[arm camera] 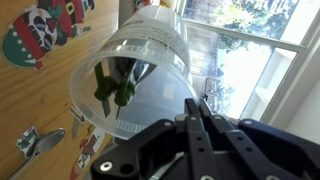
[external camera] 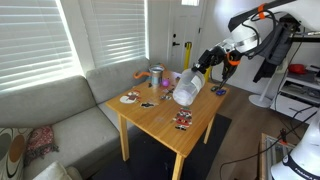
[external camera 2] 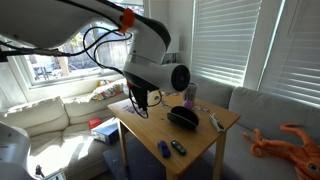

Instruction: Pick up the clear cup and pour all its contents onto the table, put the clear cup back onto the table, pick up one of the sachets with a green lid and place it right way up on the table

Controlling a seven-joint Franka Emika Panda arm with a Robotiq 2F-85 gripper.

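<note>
Looking along the wrist view, we find the gripper (arm camera: 197,108) at 5 o'clock. Its dark fingers (arm camera: 190,125) are pressed to the wall of the clear cup (arm camera: 135,70), so the jaws are closed onto it. The cup is tipped well over, its wide rim toward 7 o'clock and its narrower base toward 12. Inside it, near the middle of the picture, sit its contents (arm camera: 113,88): we make out green caps through the plastic, though we cannot count the sachets.

Beyond the cup, the table (arm camera: 25,95) fills the 9 o'clock side. A printed Christmas cutout (arm camera: 45,30) lies on it at 10 o'clock, and two smaller cutouts (arm camera: 30,140) lie at 8 o'clock.

In an exterior view, the gripper (external camera: 203,68) holds the cup (external camera: 187,90) clear above the table (external camera: 160,115), toward the 3 o'clock side of the top. Christmas cutouts lie scattered: one (external camera: 130,97) at 9 o'clock, one (external camera: 183,120) at 5 o'clock near the edge. A grey container (external camera: 157,75) stands upright at 12 o'clock. Farther off, a grey couch (external camera: 70,110) runs along the 9 o'clock side, below white blinds (external camera: 40,40).
</note>
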